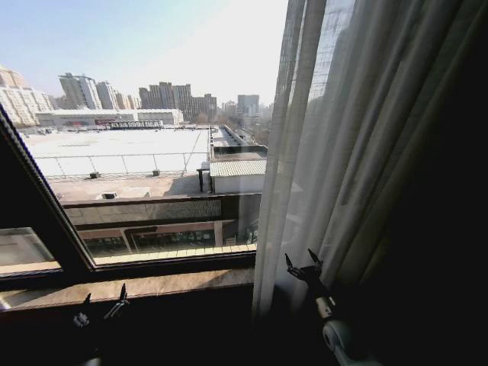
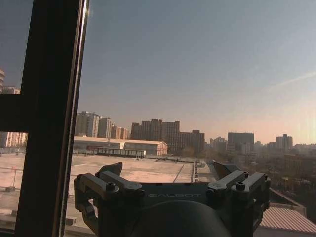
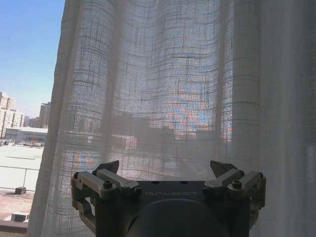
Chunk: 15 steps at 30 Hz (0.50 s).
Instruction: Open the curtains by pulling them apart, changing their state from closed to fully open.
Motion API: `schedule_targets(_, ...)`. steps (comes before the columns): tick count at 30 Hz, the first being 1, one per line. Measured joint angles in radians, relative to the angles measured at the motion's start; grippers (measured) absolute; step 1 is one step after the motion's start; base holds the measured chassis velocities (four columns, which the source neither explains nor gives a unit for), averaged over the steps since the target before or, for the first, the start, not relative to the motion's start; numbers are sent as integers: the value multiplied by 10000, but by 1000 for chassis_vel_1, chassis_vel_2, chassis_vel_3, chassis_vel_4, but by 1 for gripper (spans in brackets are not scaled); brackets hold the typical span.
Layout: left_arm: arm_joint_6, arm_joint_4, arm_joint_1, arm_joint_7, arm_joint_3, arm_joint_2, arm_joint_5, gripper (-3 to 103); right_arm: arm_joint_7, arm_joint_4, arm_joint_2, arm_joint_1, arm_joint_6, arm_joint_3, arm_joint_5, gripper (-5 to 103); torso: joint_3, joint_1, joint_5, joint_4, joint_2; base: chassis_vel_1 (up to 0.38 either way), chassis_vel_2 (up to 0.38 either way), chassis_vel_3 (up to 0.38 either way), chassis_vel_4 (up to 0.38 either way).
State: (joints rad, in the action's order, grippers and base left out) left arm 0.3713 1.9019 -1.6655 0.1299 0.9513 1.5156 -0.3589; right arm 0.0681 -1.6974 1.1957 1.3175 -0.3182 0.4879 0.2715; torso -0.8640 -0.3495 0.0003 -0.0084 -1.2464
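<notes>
Right arm low on the right of the head view, forearm angled up and forward toward the window. Right claw (image 1: 303, 264) sits just in front of the lower part of the curtain (image 1: 358, 145), fingers spread, nothing between them. In the right wrist view the same claw (image 3: 168, 170) faces the fabric straight on with both fingertips (image 3: 109, 166) apart; whether the tips touch the cloth cannot be told.

Left arm low on the left, claw (image 1: 103, 303) raised just above the window sill (image 1: 152, 284), fingers apart and empty. In the left wrist view this claw (image 2: 170, 170) points out through bare glass at open sky and city.

The curtain (image 3: 163, 98) is a sheer cream panel with many vertical pleats, gathered on the right side of the window; its left edge hangs near the middle of the head view and its folds run off toward the dark right side. Buildings show faintly through the weave. Left of that edge the glass is uncovered.

A dark window frame bar (image 1: 34, 198) slants across the lower left of the head view, and stands as a broad dark upright (image 2: 49, 118) in the left wrist view. Beyond the glass: a wide flat rooftop (image 1: 122, 149), a smaller roofed hut (image 1: 238, 171), distant tower blocks (image 1: 179, 97) under a clear sky.
</notes>
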Motion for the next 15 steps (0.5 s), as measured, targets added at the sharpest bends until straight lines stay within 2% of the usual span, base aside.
schedule_targets(4, 0, -1, 0, -2, 2, -1, 0, 100, 30, 0, 21, 39, -18, -34, -40, 100, 1, 2, -10, 2, -1, 67, 28, -80, -19)
schedule_targets(12, 0, -1, 0, -6, 9, -4, 0, 100, 71, 164, 103, 74, -479, -55, 134, 100, 4, 7, -2, 2, -2, 158, 78, -160, -60)
schedule_targets(15, 0, -1, -1, -9, 13, -5, 0, 100, 554, 214, 117, 81, -455, 10, 81, 100, 4, 8, -10, 3, -4, 47, 26, -37, -15)
